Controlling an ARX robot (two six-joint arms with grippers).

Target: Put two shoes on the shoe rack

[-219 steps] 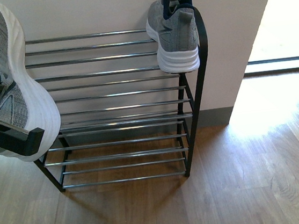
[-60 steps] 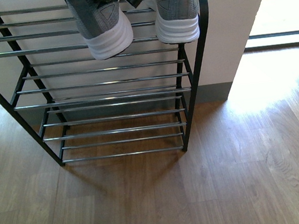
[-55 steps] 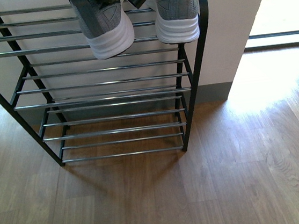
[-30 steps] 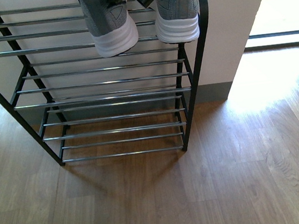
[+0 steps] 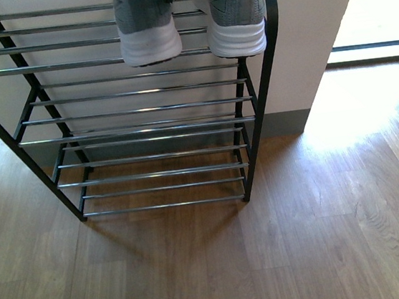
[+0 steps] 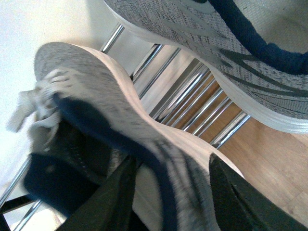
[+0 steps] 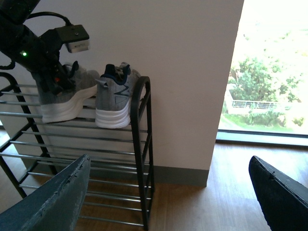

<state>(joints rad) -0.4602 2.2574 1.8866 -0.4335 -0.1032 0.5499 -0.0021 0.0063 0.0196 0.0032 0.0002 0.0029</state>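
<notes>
Grey knit over white sole now sits square: the second sneaker (image 5: 147, 34), tilted across the front rods a second ago, has slid right and levelled on the top shelf of the shoe rack (image 5: 137, 111), just beside the first sneaker (image 5: 236, 19). The left end effector (image 6: 172, 161) still straddles its side wall, now opening. The right end effector (image 7: 169, 161) hangs spread and empty. Only fully letting go seems left.

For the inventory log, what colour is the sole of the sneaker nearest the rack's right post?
White. The sneaker shows it best in the front view.
</notes>
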